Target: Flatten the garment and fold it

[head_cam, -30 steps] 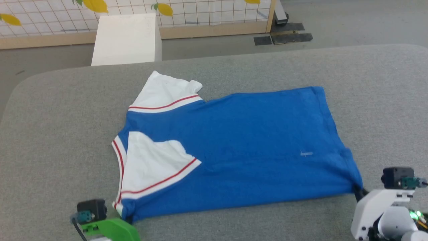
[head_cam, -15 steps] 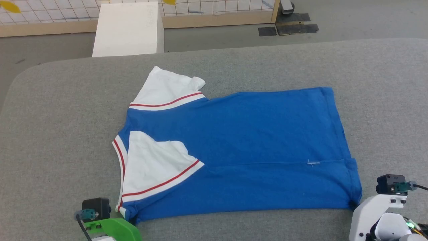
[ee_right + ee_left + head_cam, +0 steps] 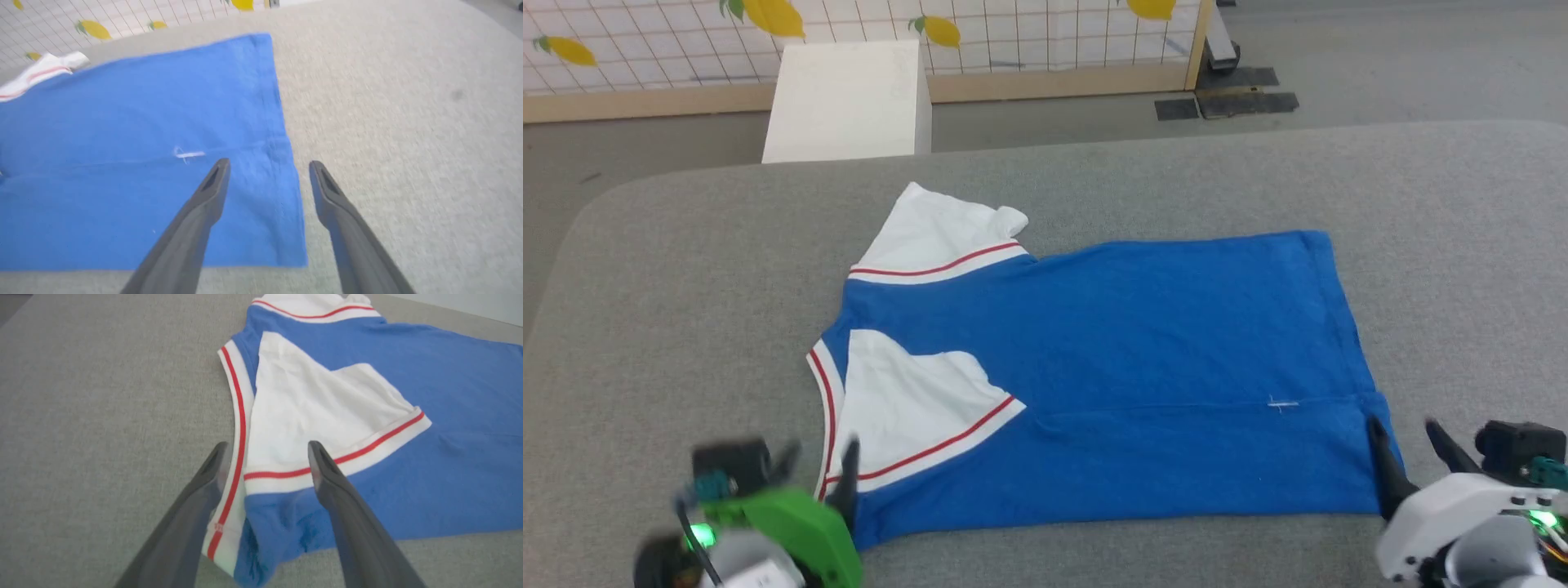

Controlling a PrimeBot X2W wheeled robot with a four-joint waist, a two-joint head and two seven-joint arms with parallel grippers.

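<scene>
Fingers [image 3: 196,506] of both grippers stand spread, gripping nothing. The left gripper [image 3: 821,457] straddles the red-striped white edge at the near left corner of the garment [image 3: 1135,343], and the right gripper [image 3: 1401,425] sits at its near right hem corner, one finger over blue cloth, the other over the grey table [image 3: 670,310]. The garment lies flat mid-table, its near sleeve folded onto the blue body and its far sleeve pointing toward a white box [image 3: 849,98] beyond.
</scene>
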